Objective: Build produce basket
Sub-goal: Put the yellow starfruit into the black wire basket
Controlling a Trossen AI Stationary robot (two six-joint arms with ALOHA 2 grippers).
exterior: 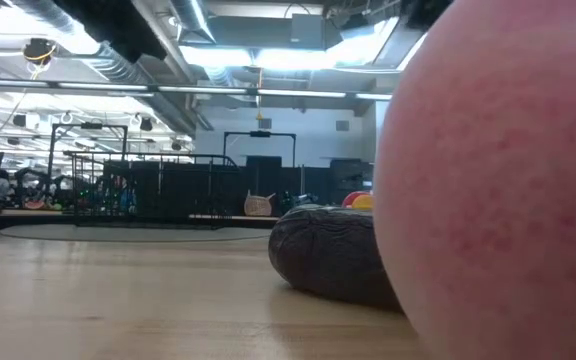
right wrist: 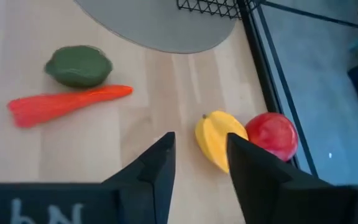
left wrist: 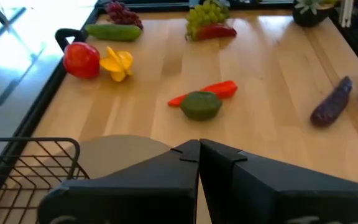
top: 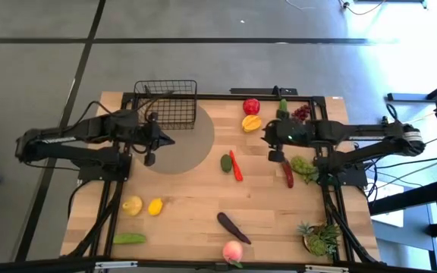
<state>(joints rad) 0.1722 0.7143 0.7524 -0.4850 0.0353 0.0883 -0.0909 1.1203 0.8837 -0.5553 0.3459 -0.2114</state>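
Pressed together and empty, my left gripper hangs over the grey round mat, just near the basket. My right gripper has its jaws spread with nothing between them, hovering beside the yellow-orange star fruit and the red apple at the far right of the table. Between the two arms lie a dark green fruit and an orange-red carrot, touching. The basket is black wire mesh, empty as far as I see, standing at the far left edge, partly on the mat. Two lemons sit near left; an eggplant and a peach near centre.
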